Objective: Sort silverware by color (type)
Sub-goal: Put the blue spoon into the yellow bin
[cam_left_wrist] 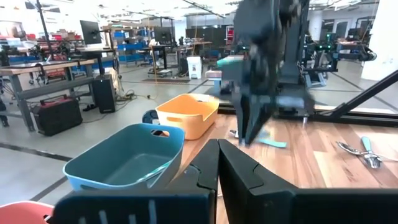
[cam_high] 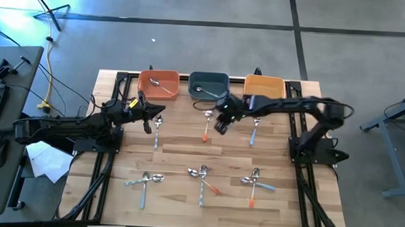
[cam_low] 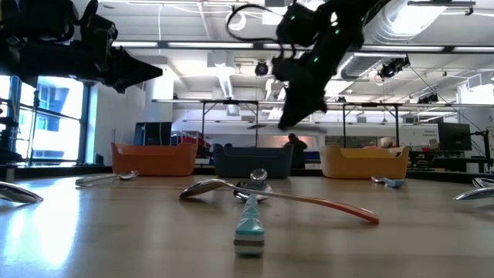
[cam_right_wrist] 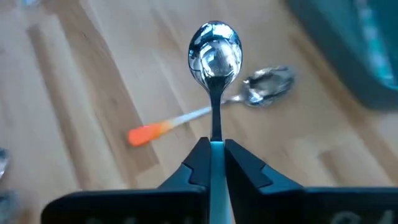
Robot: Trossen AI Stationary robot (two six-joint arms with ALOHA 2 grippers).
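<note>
My right gripper [cam_high: 221, 125] hangs above the table just in front of the teal bowl [cam_high: 209, 86], shut on a spoon [cam_right_wrist: 214, 53] whose shiny head sticks out past the fingertips. Its handle shows light blue between the fingers. Under it an orange-handled spoon [cam_right_wrist: 186, 121] lies flat on the wood. My left gripper [cam_high: 149, 118] waits shut near the orange bowl [cam_high: 158, 84], level above the table. A yellow bowl [cam_high: 264, 87] stands at the far right. My right gripper pinches the spoon's handle just behind the neck [cam_right_wrist: 216, 134] between its two fingers [cam_right_wrist: 199, 163]. The fingers slant down from the table's right and hold the spoon crosswise. The spoon is lifted clear of the table, its head pointing out about level from the fingertips.
More silverware lies about: a silver spoon [cam_high: 157, 128], a blue-handled piece [cam_high: 254, 129], and three small heaps along the near side [cam_high: 145, 181], [cam_high: 203, 178], [cam_high: 256, 181]. The orange and teal bowls each hold a piece. The three bowls line the far edge.
</note>
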